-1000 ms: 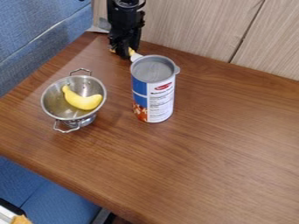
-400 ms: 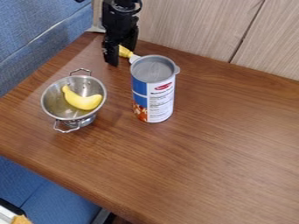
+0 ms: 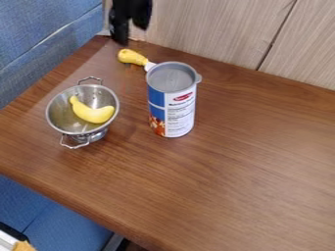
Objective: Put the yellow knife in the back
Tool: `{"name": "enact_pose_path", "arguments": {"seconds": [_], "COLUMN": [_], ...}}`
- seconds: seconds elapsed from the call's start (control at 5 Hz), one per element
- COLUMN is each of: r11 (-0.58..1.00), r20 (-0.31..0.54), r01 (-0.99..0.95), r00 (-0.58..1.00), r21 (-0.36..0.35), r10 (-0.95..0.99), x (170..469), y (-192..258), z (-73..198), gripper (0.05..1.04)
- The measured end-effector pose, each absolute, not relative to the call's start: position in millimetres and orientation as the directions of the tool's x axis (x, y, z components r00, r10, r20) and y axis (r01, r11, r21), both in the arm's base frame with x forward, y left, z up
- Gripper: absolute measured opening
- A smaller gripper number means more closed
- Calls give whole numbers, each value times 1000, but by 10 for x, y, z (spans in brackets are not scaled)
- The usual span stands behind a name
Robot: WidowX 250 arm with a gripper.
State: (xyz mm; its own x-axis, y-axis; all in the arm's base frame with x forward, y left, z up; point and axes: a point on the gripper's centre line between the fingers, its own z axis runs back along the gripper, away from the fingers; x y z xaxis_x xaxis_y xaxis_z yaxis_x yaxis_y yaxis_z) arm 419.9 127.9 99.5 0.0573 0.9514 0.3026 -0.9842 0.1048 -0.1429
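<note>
Camera view: the yellow knife (image 3: 136, 59) lies on the counter (image 3: 242, 166), at the back, left of centre, partly behind the can (image 3: 172, 105); the gripper (image 3: 130, 33) hangs above, jaws spread. The knife looks light, stiff, slippery; best taken across the handle (image 3: 130, 56).

Lettering stands on 1 upright can (image 3: 155, 98). On the white right part of its label (image 3: 180, 121), a red mark (image 3: 182, 97) sits high up, with rows of small dark print (image 3: 179, 109) below it. The words are too small and blurred to tell.
</note>
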Motion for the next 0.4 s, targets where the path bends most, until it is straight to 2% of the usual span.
{"name": "enact_pose_path", "arguments": {"seconds": [0.2,0.4], "r11": [105,107], "r20": [316,318], "r01": [-979,-979], "r00": [46,47], "r21": [-173,-175], "r10": [948,947], "x": [4090,4091], "y": [1271,1267], "z": [1152,1166], "gripper": [1000,1001]}}
